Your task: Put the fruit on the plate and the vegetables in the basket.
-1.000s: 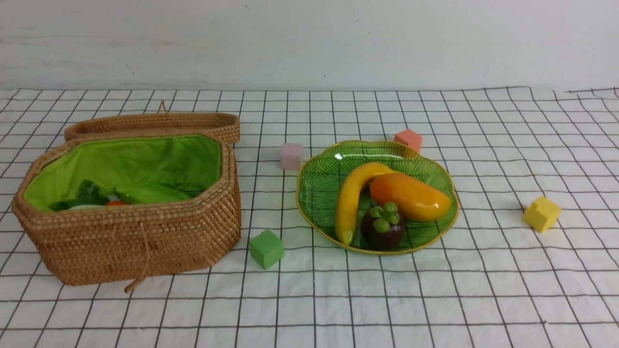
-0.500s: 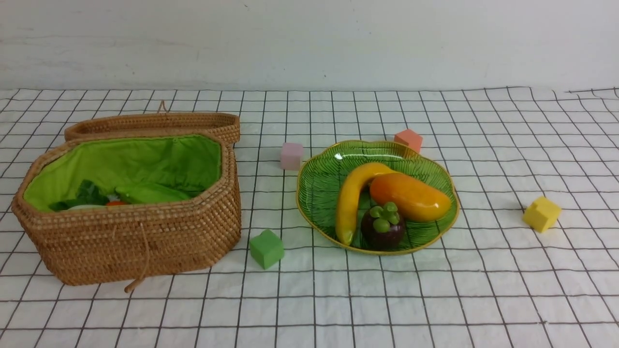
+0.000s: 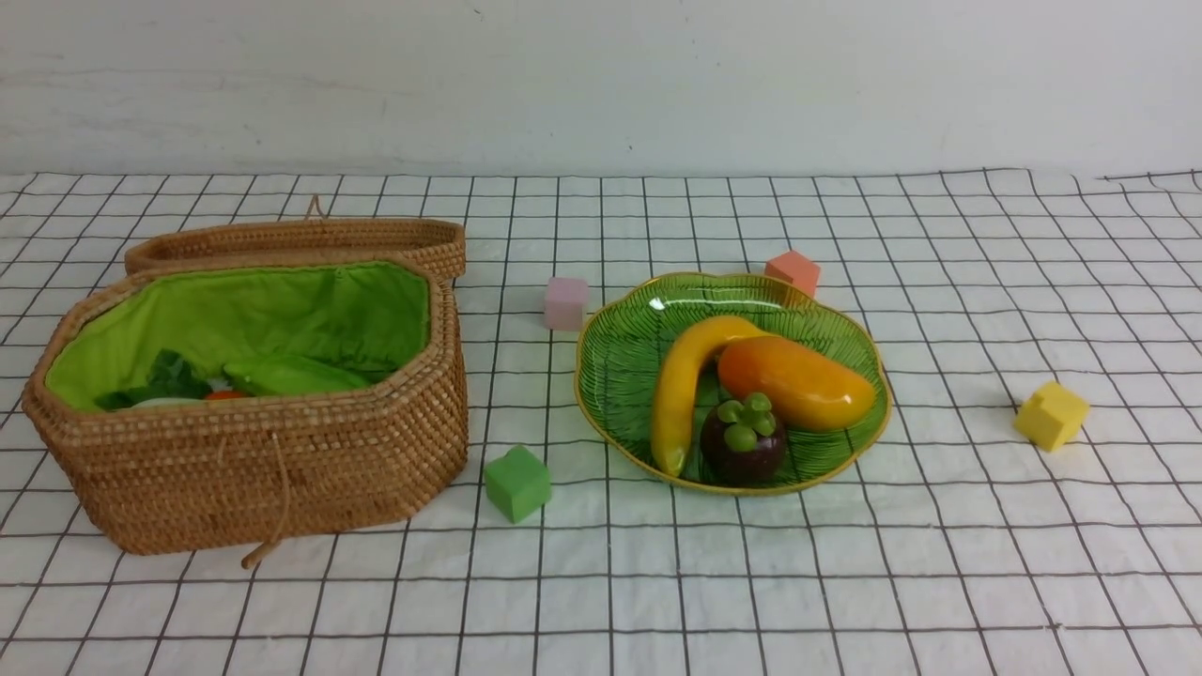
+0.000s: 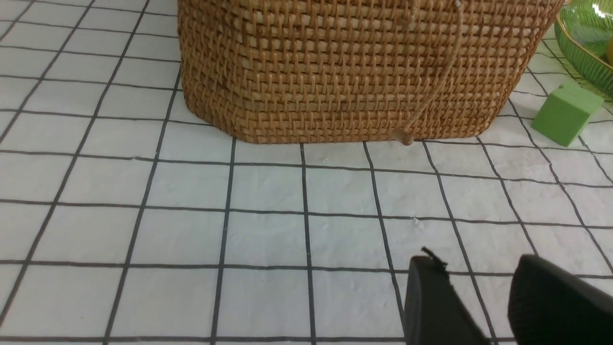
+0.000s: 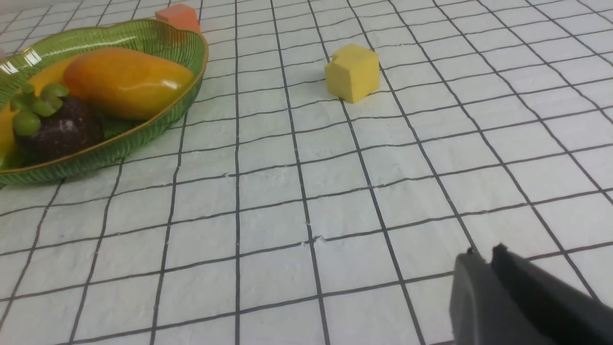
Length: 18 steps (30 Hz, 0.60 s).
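Wicker basket (image 3: 263, 469) holds the vegetables (image 3: 291, 376); at its three o'clock, banana (image 3: 684, 385), mango (image 3: 798, 380) and mangosteen (image 3: 744, 441) fill the glass plate (image 3: 620, 361). We judge the glossy fruit light, slick, best pinched mid-body. Our left end effector (image 4: 479, 270) hangs spread, empty; right end effector (image 5: 484, 256) pressed together.

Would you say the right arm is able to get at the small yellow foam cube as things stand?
Probably yes. The yellow foam cube sits alone on the checked cloth ahead of the right gripper, with nothing between them; the green glass plate stands apart.
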{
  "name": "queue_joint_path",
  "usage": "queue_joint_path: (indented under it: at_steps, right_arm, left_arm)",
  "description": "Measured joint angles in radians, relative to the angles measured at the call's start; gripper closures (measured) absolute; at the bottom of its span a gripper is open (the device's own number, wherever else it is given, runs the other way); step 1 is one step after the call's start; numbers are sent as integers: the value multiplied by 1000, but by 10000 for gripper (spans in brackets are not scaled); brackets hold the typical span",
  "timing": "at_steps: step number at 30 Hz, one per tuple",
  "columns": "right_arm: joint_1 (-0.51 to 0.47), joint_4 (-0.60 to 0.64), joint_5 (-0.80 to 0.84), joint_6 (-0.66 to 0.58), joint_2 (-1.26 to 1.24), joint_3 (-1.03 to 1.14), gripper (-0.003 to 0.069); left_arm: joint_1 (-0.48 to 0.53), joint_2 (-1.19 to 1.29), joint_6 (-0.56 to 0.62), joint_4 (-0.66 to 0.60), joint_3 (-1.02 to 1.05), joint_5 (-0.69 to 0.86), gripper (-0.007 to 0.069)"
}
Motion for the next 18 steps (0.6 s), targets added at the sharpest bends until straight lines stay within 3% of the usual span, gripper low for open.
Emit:
queue_joint_path:
  at_steps: [18]
  right_arm:
    - [0, 0, -1, 0, 0, 0, 573]
  left_arm:
    - [0, 0, 0, 0, 0, 0, 386]
